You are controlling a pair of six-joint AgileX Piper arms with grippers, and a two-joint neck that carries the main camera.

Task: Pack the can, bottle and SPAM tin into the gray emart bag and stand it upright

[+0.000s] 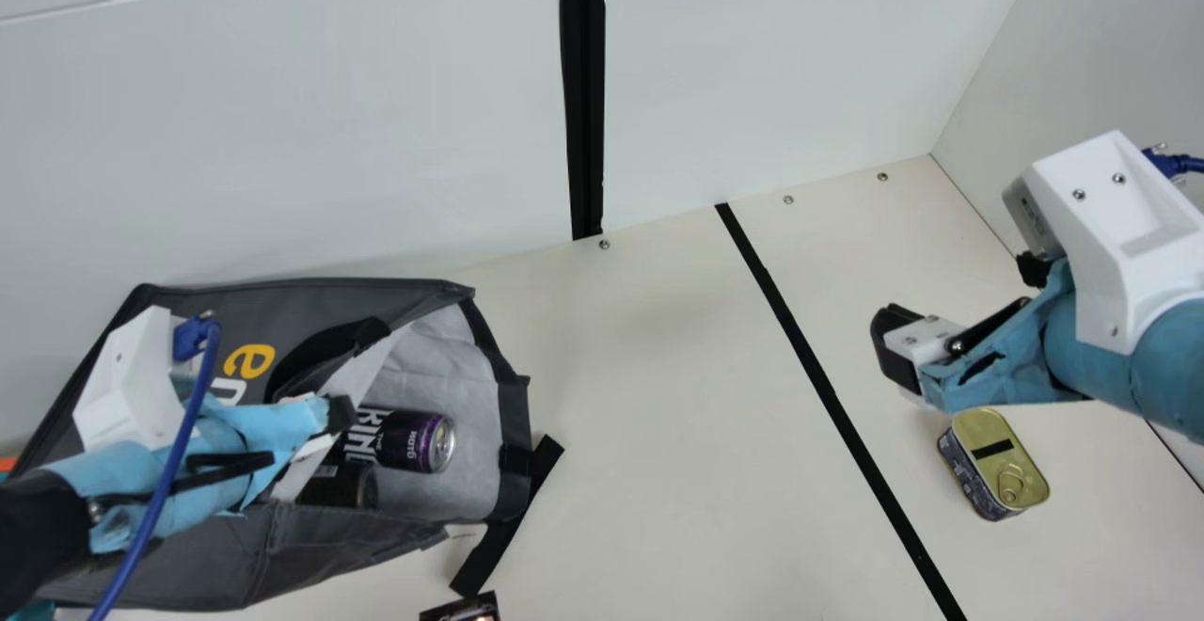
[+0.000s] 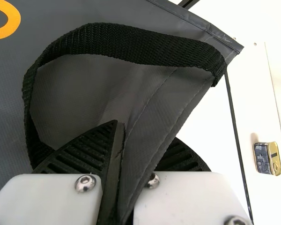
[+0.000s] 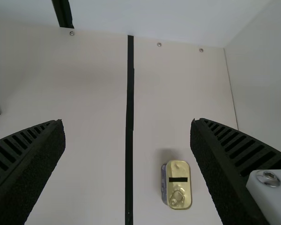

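left end effector (image 1: 340, 416) clamped on emart bag (image 1: 329, 301) edge; right end effector (image 1: 892, 346), fingers apart, near spam tin (image 1: 995, 466).

Main view: black strip (image 1: 585, 94) on wall (image 1: 282, 132), 12 o'clock. Black line (image 1: 829, 395) on table (image 1: 677, 433), 2 toward 5 o'clock. Dark object (image 1: 463, 610), cut off, 7 o'clock.

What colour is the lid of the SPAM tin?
The lid is gold with a black bar; best seen in the main view.
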